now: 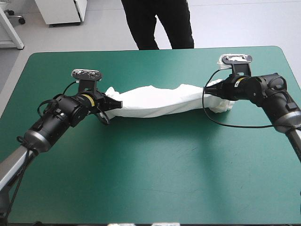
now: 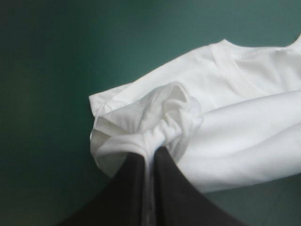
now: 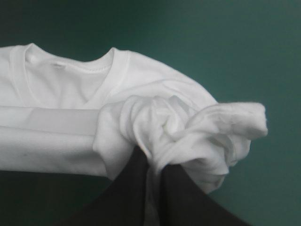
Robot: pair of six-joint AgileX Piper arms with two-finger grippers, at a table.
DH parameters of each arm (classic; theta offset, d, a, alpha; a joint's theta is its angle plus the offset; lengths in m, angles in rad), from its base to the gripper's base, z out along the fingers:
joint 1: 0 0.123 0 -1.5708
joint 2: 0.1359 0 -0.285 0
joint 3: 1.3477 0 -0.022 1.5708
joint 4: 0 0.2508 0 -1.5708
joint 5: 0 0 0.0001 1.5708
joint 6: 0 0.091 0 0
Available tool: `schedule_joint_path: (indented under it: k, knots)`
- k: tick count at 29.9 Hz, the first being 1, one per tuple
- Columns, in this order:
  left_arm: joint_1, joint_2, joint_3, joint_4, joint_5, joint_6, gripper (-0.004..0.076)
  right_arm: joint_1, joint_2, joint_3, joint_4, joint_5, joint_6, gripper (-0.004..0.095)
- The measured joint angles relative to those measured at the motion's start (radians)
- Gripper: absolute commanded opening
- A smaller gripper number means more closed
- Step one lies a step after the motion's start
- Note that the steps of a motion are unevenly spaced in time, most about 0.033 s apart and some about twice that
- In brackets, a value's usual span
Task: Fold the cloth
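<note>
The white T-shirt (image 1: 160, 100) hangs stretched into a long band between my two grippers, over the far half of the teal-green table (image 1: 155, 174). My left gripper (image 1: 114, 104) is shut on the T-shirt's left end, bunched cloth (image 2: 164, 117) pinched between the black fingers (image 2: 176, 188). At the other end my right gripper (image 1: 217, 89) is shut on a crumpled wad of the T-shirt (image 3: 188, 127). The collar (image 3: 101, 70) shows beyond the right gripper's fingers (image 3: 178, 197), and the collar (image 2: 235, 70) also appears in the left wrist view.
A person's legs (image 1: 160, 23) stand just beyond the table's far edge, not over its top. Bare teal-green cover lies in front of the T-shirt toward the near edge.
</note>
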Motion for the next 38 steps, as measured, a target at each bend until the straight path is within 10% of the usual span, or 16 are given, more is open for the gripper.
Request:
schedule_joint_path:
  k: [20,27,31,38]
  knots:
    - [0.09,0.36,-0.117,0.128,-0.224,-0.147,0.0005,0.0,0.311,-0.021,-0.002,-0.26,-0.004,0.0103]
    - [0.09,0.373,-0.12,0.128,-0.224,-0.147,0.0297,0.0,0.321,-0.046,-0.002,-0.228,-0.044,0.0502]
    - [0.09,0.369,-0.122,0.128,-0.207,-0.147,0.0446,0.0,0.321,-0.092,-0.003,-0.174,-0.048,0.0544]
    - [0.09,0.253,-0.122,0.128,-0.103,-0.147,0.0455,-0.001,0.26,-0.158,-0.069,-0.02,-0.047,0.0544]
